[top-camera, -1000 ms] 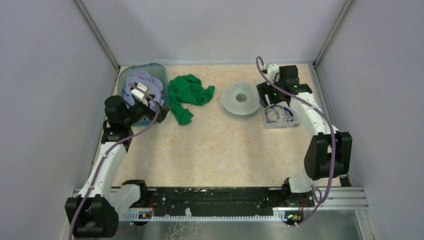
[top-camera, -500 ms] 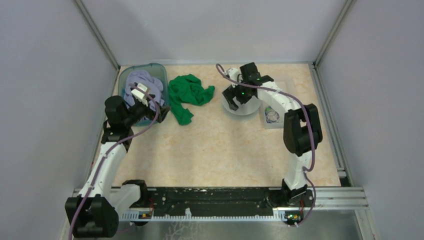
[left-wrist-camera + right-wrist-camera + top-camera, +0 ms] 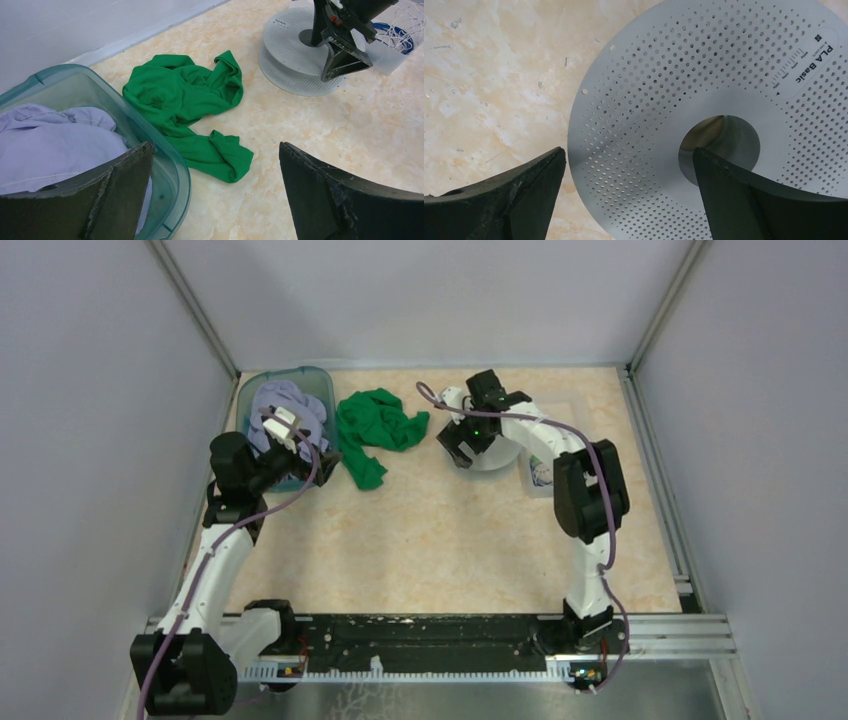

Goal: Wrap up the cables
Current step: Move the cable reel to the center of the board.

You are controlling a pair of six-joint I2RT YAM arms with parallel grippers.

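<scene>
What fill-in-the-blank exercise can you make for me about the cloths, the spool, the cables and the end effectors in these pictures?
1. The jaws of the right end effector, above the grey spool, stand ___.
2. The cloth between the teal bin and the spool is ___ in colour.
3. The lilac cloth lies ___ the bin.
4. The cables are held by ___ end effector.

Missing words: open; green; inside; neither

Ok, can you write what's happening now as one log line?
right jaws: open, above spool | left jaws: open, beside bin | cables: in clear box, not held
</scene>
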